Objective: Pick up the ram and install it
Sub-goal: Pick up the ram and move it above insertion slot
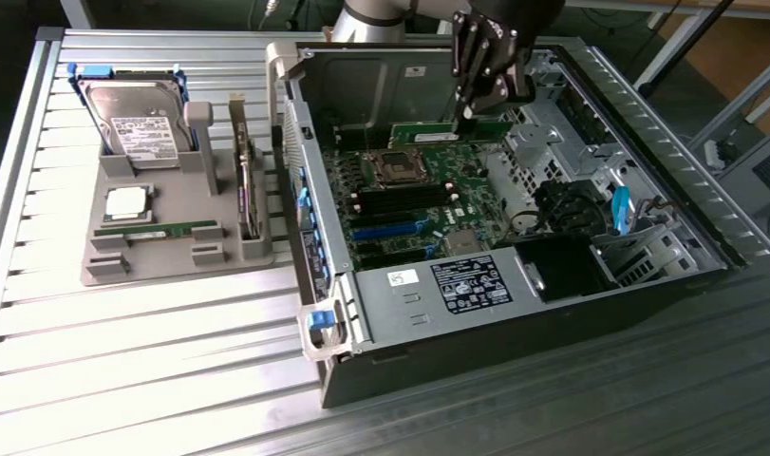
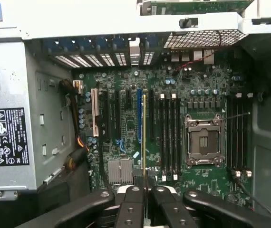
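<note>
My gripper (image 1: pixel 468 116) hangs inside the open computer case (image 1: pixel 688 218), shut on the ram (image 1: pixel 445 132), a long green stick held level above the far end of the motherboard (image 1: pixel 417 204). In the wrist view the ram (image 2: pixel 144 137) shows edge-on as a thin line running out from between my fingers (image 2: pixel 134 206), over the board beside the black memory slots (image 2: pixel 168 137) and the CPU socket (image 2: pixel 203 140). Whether it touches a slot cannot be told. A look-alike second stick (image 1: pixel 157 231) lies in the grey holder tray (image 1: pixel 106 271).
The tray at the exterior view's left also bears a hard drive (image 1: pixel 138 123), a silver CPU chip (image 1: pixel 127 202) and an upright expansion card (image 1: pixel 245 190). The power supply (image 1: pixel 467 285) fills the case's near end. Drive bays and cables (image 1: pixel 574 204) crowd its right side.
</note>
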You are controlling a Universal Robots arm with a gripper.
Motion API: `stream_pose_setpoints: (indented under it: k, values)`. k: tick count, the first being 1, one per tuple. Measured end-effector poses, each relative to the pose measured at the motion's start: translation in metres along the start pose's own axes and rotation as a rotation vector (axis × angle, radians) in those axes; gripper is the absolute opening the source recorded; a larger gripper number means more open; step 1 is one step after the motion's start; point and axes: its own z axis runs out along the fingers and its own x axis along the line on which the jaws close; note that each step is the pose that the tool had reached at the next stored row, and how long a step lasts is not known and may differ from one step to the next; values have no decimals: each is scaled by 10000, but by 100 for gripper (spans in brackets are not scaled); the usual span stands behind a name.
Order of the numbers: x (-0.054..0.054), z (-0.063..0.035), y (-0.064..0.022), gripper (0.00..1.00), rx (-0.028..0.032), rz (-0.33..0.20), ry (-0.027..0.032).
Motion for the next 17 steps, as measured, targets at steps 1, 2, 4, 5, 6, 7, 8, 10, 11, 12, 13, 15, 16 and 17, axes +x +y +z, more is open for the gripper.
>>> stream_pose_setpoints:
  k: [1,2,4,5,6,7,8,10,11,12,13,15,16,17]
  values:
    - [-1,0,-30,11,0,0,9]
    - [-3,1,-70,11,0,0,19]
    - [-4,1,-122,11,1,0,33]
    - [-6,2,-146,11,1,-1,38]
    - [-7,2,-162,11,1,-1,42]
    - [-8,2,-172,11,1,-1,44]
    - [-10,2,-186,11,1,-1,45]
    - [-26,2,-195,11,1,-1,52]
    - [-46,2,-195,11,1,-1,59]
    - [-62,2,-195,11,2,-1,65]
    - [-74,2,-195,11,2,-1,69]
    - [-108,1,-194,11,2,-1,70]
    - [-120,2,-193,11,2,-1,70]
    - [-143,1,-192,11,2,-1,70]
